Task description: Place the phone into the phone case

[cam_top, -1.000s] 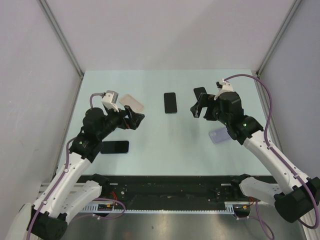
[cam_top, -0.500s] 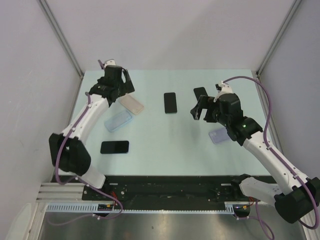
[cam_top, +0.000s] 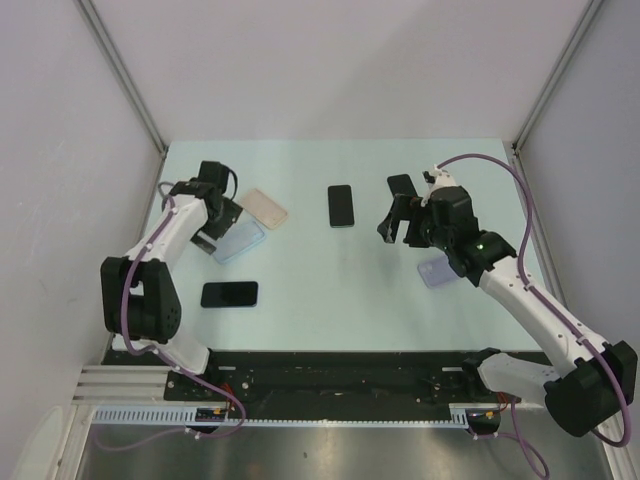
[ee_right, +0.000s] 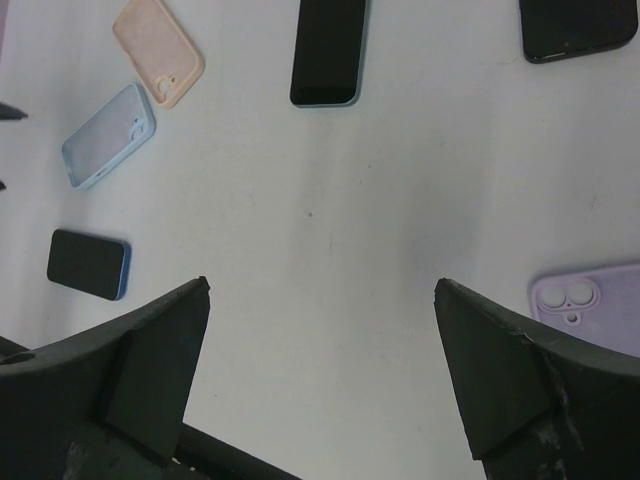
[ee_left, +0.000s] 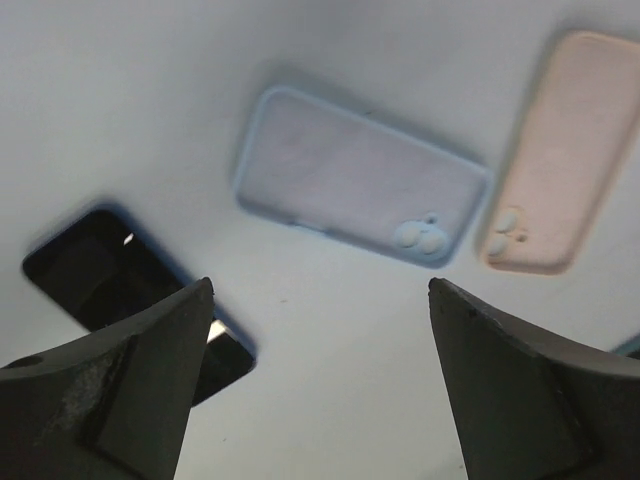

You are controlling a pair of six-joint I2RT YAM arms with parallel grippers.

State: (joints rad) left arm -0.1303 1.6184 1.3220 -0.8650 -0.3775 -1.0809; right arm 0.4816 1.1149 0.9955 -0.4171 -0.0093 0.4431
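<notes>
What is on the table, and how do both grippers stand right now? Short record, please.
left gripper: open, empty, over the table beside the blue case
right gripper: open, empty, above the table between centre phone and purple case
other phones: near-left phone, far-right phone, both lying flat
other case: pink case, next to the blue case
task status: no phone gripped yet

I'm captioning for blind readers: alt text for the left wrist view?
The open left gripper hangs above a pale blue phone case lying flat on the table. A pink case lies beside it, and a black phone shows partly behind one finger.
</notes>
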